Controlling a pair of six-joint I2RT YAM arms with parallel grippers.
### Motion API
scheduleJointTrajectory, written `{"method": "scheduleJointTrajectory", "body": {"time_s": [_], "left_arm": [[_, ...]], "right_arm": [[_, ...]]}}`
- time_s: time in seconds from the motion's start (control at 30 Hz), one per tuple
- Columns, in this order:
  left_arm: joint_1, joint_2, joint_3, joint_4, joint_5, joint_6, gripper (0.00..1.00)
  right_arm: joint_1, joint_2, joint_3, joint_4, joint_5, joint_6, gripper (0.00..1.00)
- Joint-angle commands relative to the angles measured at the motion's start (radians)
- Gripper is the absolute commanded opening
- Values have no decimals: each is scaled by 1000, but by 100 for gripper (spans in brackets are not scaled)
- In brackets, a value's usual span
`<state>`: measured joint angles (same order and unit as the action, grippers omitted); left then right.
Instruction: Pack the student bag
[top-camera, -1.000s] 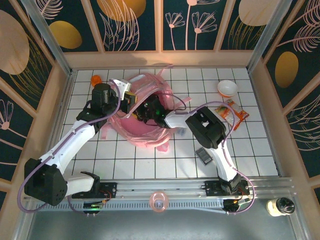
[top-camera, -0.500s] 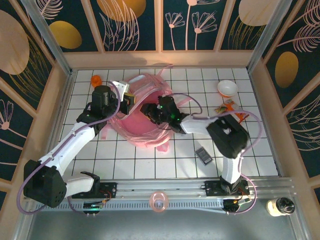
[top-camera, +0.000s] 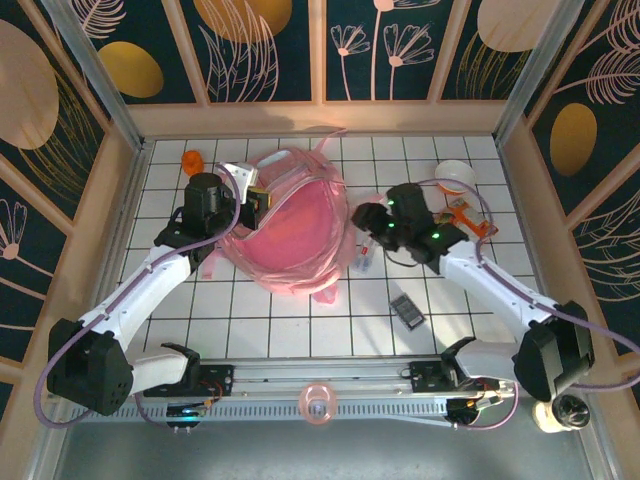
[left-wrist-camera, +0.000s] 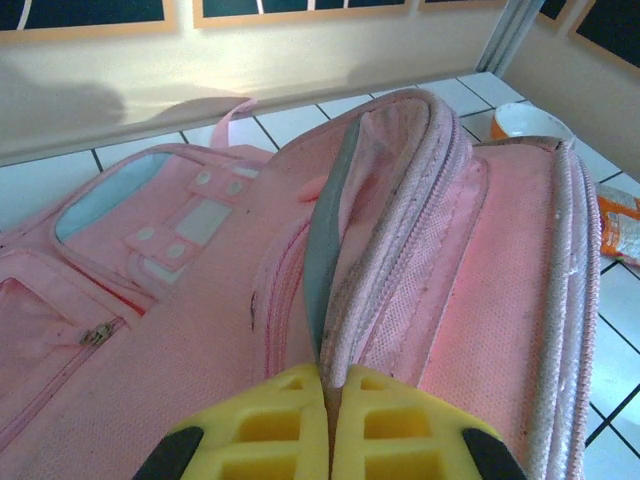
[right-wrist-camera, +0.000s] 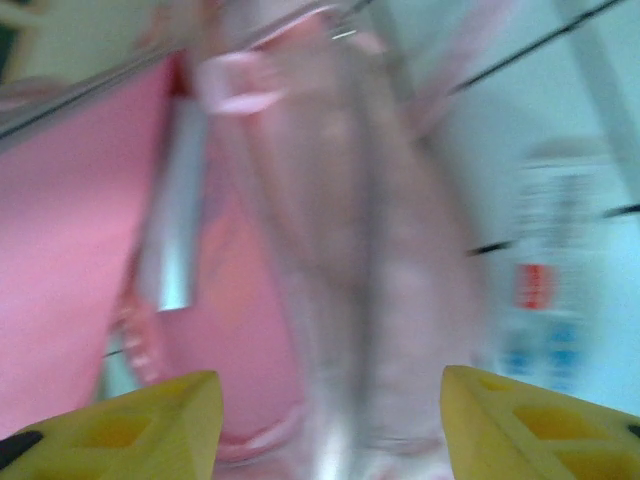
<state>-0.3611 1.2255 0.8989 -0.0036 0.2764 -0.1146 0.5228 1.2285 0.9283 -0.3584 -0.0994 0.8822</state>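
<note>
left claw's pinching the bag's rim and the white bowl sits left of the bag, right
Not quite. The left claw does pinch the bag by its rim, but the bowl sits right of it, as the top view shows.

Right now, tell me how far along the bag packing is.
Done: the bag is unzipped, its mouth gaping. In hand: the left gripper is shut on the bag's rim, holding it open; the right gripper hangs open beside the bag. Left: the bowl, snack packet and small dark box lie on the table; nothing shows inside the bag.
</note>
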Motion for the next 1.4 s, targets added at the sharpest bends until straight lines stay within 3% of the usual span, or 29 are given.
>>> {"method": "scheduleJointTrajectory", "body": {"time_s": [0.0, 0.23, 0.9, 1.27, 1.37], "left_arm": [[-1, -31, 5, 88, -16, -20, 0], [-1, -38, -1, 60, -60, -12, 0], [-1, -68, -25, 47, -58, -25, 0], [-1, -86, -22, 29, -66, -18, 0], [-2, -86, -23, 29, -62, -19, 0]], "right_arm": [[-90, -3, -12, -274, -3, -121, 61], [-104, 135, -17, -363, -23, -173, 62], [-80, 575, 269, -210, -100, -228, 67], [-107, 701, 306, -261, -13, -275, 60], [-115, 707, 294, -261, -7, -279, 48]]}}
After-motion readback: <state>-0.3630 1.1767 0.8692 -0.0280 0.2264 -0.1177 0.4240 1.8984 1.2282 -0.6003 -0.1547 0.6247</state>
